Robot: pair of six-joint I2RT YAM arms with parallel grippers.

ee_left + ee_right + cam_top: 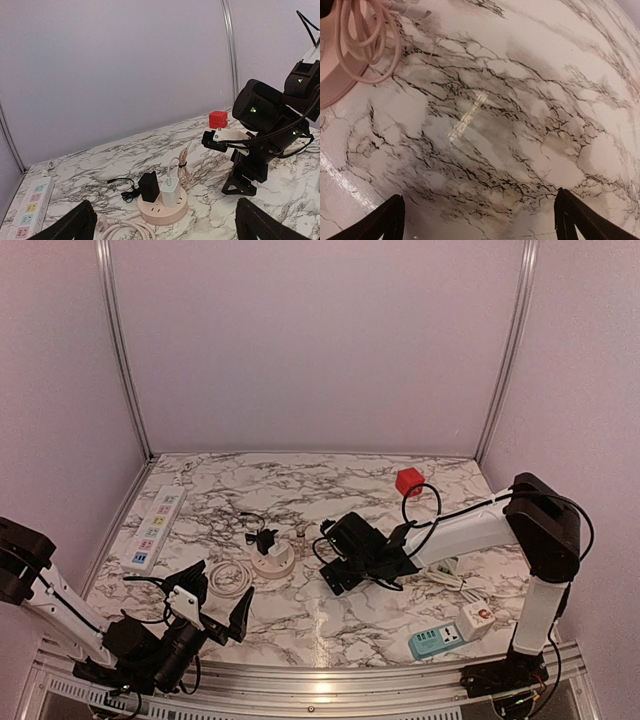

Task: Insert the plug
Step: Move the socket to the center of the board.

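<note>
Plug, white, at the end of the thick white cable, lies loose at the lower left of the left wrist view, just left of the round socket base. The left gripper is wide open and empty. It is the nearer one, and the plug lies ahead of it, a little to the left. The right gripper, also wide open and empty, hangs on the other side of the base. I judge the power strip at the left edge to be the target; its long axis runs toward the back wall.

Charger on hub; power strip left; cube behind right
</note>
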